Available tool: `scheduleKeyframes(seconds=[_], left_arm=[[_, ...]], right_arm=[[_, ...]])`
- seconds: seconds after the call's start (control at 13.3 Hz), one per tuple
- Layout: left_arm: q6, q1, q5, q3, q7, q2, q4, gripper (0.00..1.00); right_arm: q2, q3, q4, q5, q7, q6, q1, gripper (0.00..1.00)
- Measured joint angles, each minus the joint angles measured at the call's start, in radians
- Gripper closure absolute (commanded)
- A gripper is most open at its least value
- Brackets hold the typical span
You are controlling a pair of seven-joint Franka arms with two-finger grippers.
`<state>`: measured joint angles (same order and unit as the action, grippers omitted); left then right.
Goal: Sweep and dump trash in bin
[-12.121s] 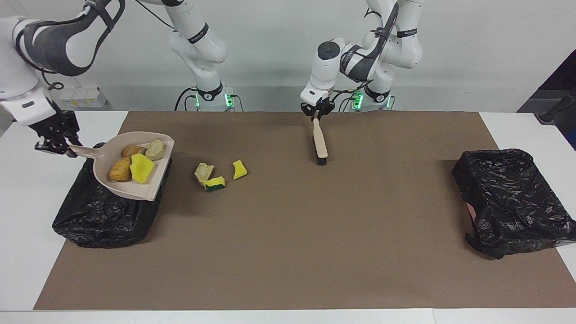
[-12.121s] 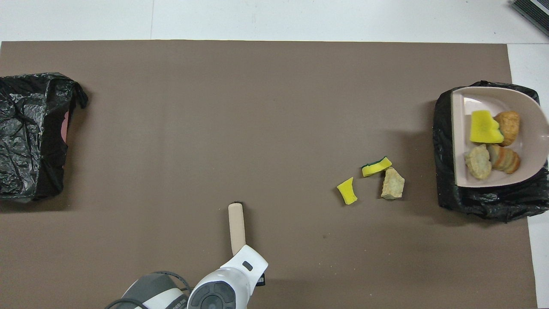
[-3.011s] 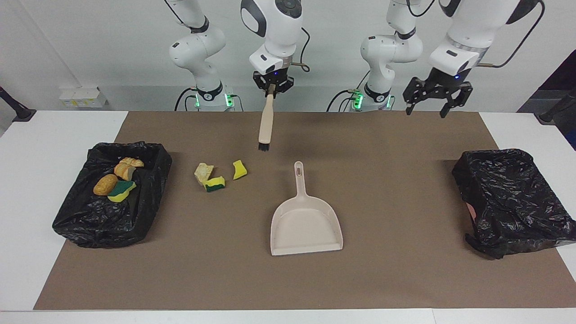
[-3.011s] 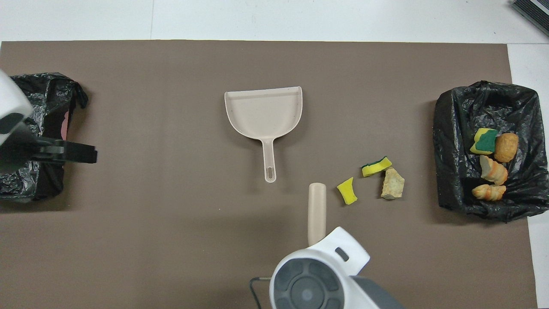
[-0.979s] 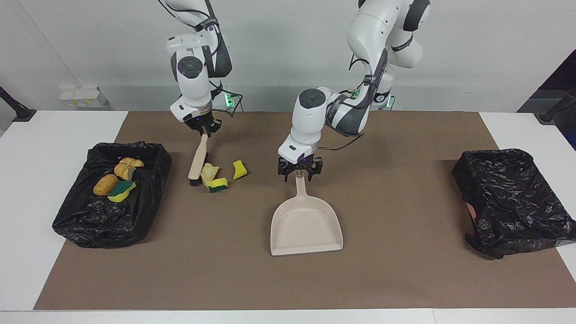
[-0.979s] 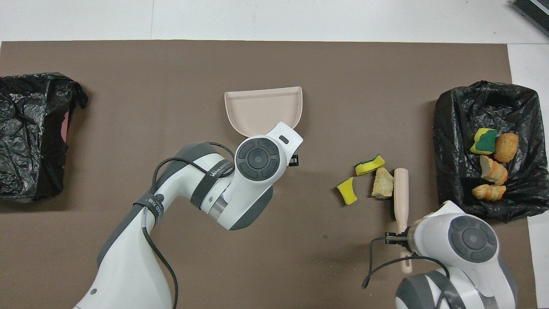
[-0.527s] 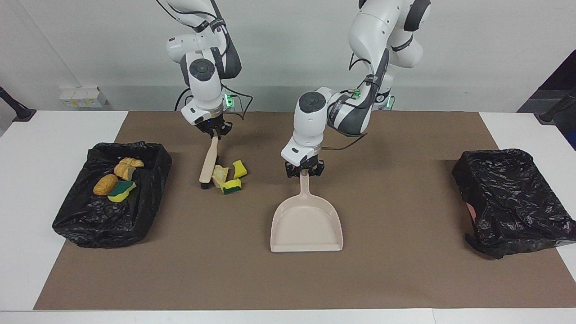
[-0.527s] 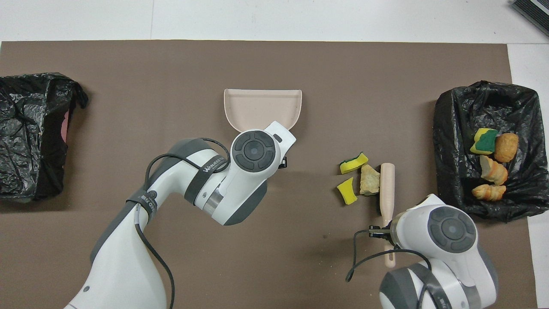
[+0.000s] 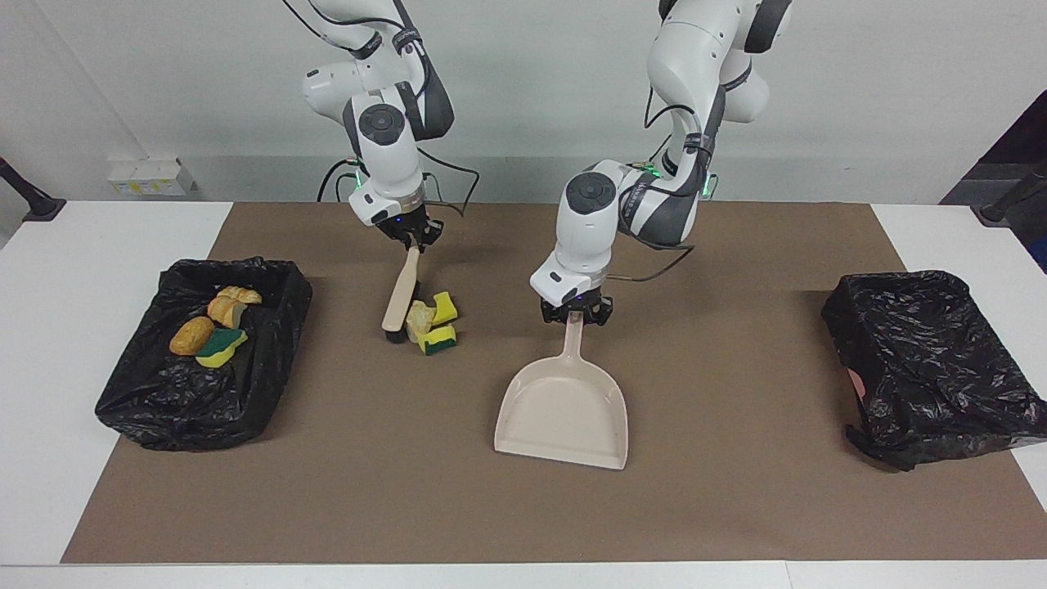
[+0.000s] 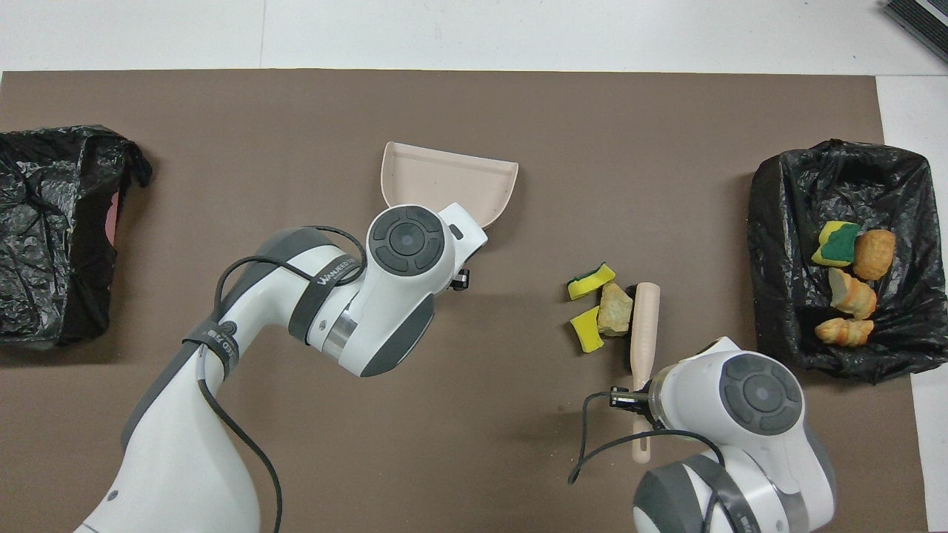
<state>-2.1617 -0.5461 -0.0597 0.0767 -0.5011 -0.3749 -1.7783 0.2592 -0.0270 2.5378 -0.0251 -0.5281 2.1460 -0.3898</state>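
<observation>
A white table (image 9: 49, 343) before a pale wall carries a brown mat (image 9: 523, 507) that fills most of the facing view. At the left of that frame, a black-lined bin (image 9: 270, 360) already holds four scraps (image 9: 214, 327): bread-like chunks and one sponge piece. Left of centre, the right gripper (image 9: 411, 238) is pinched on the handle of a brush (image 9: 401, 296), whose bristles stand on the mat against the three remaining scraps (image 9: 433, 321), bunched in a tight cluster. At centre, the left gripper (image 9: 576, 313) is clamped on the handle of the dustpan (image 9: 563, 413), whose mouth points to the bottom of the frame and is slightly skewed. At the right of the frame lies a second black bag (image 9: 932, 360), crumpled, with its opening not visible.

By this evidence, the task is past its midpoint: three scraps are left to be swept, lifted and dumped. Bare mat separates the cluster from the dustpan, giving the brush room to push. The pan mouth faces away from the scraps, so it likely needs turning. The bin's rim stands near the brush, and juts past the mat's edge.
</observation>
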Motion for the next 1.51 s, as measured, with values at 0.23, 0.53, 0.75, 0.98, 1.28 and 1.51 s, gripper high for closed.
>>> scheduleKeyframes(seconds=[0.23,0.53,0.75,0.98,1.28,1.51], left_arm=[[0.0,0.015,0.001,0.001,0.013,0.001,-0.002,0.0],[0.003,0.014,-0.001,0.006,0.016,0.007,-0.001,0.0],[-0.001,0.014,-0.001,0.005,0.059,0.007,0.001,0.02],[-0.015,0.014,-0.001,0.005,0.072,0.007,0.001,1.0],[-0.018,0.014,-0.002,0.005,0.115,0.007,0.001,1.0],[-0.01,0.025,-0.002,-0.004,0.285,0.012,0.002,1.0]], right_arm=[[-0.007,0.001,-0.01,-0.008,-0.026,0.0,-0.033,1.0],[-0.009,0.002,-0.015,-0.016,-0.028,0.0,-0.041,1.0],[-0.01,0.002,-0.016,-0.017,-0.028,0.0,-0.044,1.0],[-0.016,0.003,-0.016,-0.022,-0.112,0.0,-0.111,1.0],[-0.048,0.006,-0.026,-0.022,-0.191,0.039,-0.166,1.0],[-0.061,0.003,-0.049,-0.024,-0.193,0.039,-0.166,1.0]])
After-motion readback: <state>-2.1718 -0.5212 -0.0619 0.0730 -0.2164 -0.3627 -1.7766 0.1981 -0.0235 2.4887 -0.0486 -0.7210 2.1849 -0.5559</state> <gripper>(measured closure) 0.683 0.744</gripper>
